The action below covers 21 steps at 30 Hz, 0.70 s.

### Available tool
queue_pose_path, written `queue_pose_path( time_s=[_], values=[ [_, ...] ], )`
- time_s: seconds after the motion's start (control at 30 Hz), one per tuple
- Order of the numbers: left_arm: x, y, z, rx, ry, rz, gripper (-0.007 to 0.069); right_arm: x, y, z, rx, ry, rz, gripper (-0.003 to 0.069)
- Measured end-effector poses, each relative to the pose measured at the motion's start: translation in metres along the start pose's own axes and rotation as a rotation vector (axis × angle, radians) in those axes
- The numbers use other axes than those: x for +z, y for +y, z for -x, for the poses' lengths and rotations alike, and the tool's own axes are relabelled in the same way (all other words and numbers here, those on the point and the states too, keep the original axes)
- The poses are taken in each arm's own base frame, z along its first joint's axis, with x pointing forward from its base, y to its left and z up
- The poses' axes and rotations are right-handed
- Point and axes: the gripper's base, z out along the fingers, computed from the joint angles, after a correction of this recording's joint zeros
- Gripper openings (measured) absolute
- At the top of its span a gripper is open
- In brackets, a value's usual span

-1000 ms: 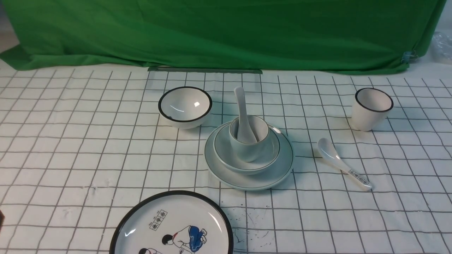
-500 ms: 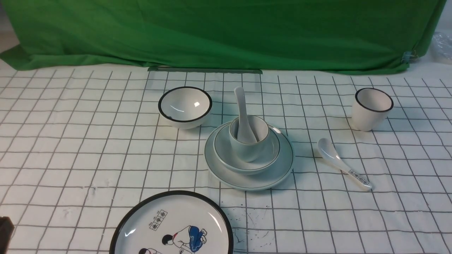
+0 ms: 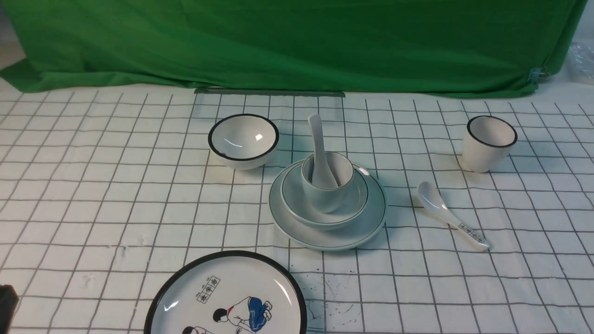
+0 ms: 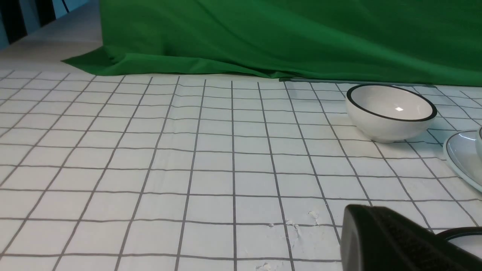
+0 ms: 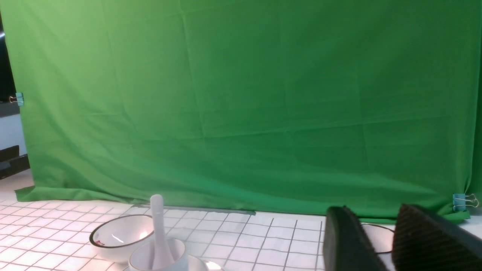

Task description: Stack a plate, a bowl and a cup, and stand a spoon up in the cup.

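The plate (image 3: 325, 234) lies in the middle of the checked cloth. The bowl (image 3: 355, 204) sits on it, and the cup (image 3: 325, 197) sits in the bowl. The spoon (image 3: 318, 139) stands in the cup, handle up and leaning away. The right wrist view shows the cup (image 5: 156, 258) and spoon (image 5: 157, 222). My right gripper (image 5: 374, 218) is open and empty, off to the right of the stack and out of the front view. My left gripper (image 3: 7, 301) shows as a dark bit at the near left edge. One black finger (image 4: 395, 241) shows in its wrist view, nothing in it.
A black-rimmed deeper bowl (image 3: 243, 139) stands behind and left of the stack. A black-rimmed taller cup (image 3: 489, 144) stands far right. A labelled spoon (image 3: 448, 215) lies right of the stack. A cartoon plate (image 3: 227, 297) lies near front. Green cloth hangs behind.
The dark bit of my left gripper has shifted slightly down and into view at the front view's lower left corner. The stack and the other dishes have not moved.
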Motion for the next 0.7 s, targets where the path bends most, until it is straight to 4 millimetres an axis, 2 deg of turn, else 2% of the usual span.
queue_pose_path(
  time_s=[0.1, 0.23, 0.33, 0.47, 0.7],
  values=[
    [0.0, 0.0, 0.0, 0.001, 0.0, 0.0, 0.0005, -0.001, -0.001, 0.0, -0.018, 0.001, -0.02, 0.0235],
    [0.0, 0.0, 0.0, 0.001, 0.0, 0.0, 0.0005, -0.002, -0.006, -0.014, -0.108, 0.089, -0.083, 0.0235],
    [0.0, 0.0, 0.0, 0.006, 0.0, 0.001, 0.0005, -0.005, -0.013, -0.048, -0.242, 0.284, -0.146, 0.0235],
    [0.0, 0.0, 0.0, 0.019, 0.0, 0.004, 0.0005, -0.016, -0.017, -0.077, -0.286, 0.459, -0.174, 0.0235],
    [0.0, 0.001, 0.0, 0.032, 0.0, 0.007, 0.0005, -0.02, -0.017, -0.082, -0.262, 0.504, -0.179, 0.0235]
  ],
)
